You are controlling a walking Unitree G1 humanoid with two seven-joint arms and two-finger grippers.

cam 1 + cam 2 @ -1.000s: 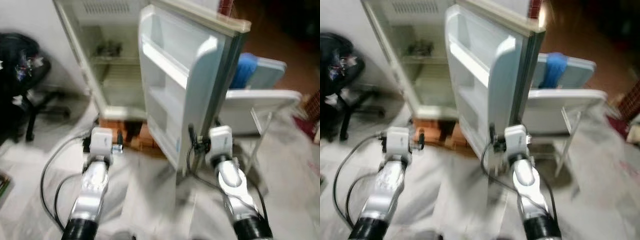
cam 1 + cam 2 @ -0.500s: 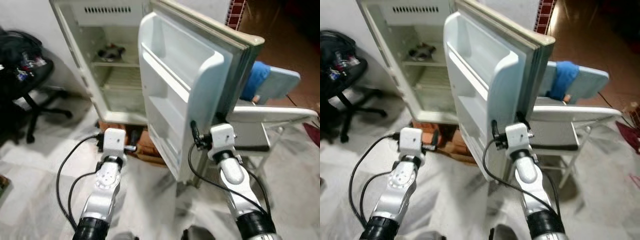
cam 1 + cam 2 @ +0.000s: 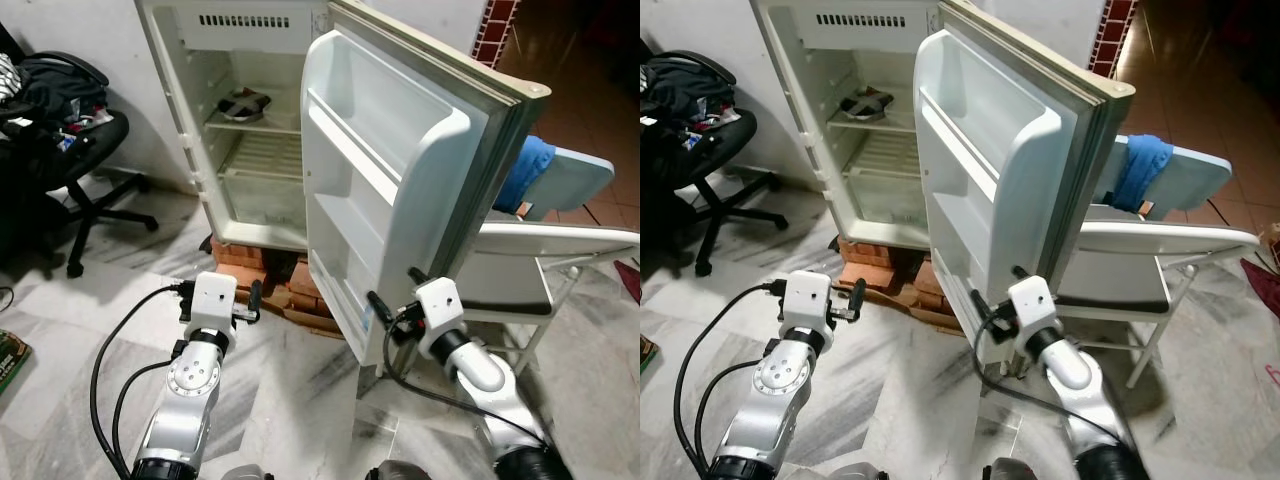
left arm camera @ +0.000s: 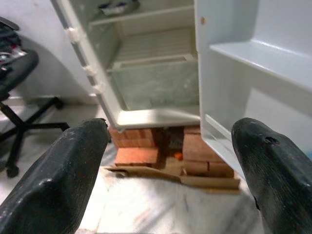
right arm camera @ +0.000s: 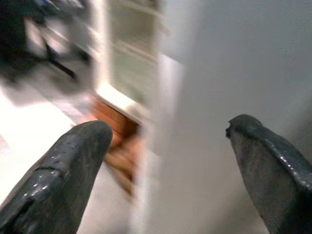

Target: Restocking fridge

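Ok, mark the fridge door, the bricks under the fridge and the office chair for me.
fridge door (image 3: 385, 190), left eye view, on its inner shelf panel.
bricks (image 4: 138, 156), left wrist view, on the front face of a brick.
office chair (image 3: 715, 135), right eye view, on the seat's edge.

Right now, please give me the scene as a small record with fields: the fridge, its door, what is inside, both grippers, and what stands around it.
fridge: small white fridge standing on bricks
door: fridge door swung wide open, its shelves bare
inside: a dark object on the upper wire shelf; too small to identify
left gripper: left gripper open, holding nothing, low in front of the fridge
right gripper: right gripper open, holding nothing, close to the door's lower edge
around: black office chair to the robot's left; folding chair with a blue cloth behind the door
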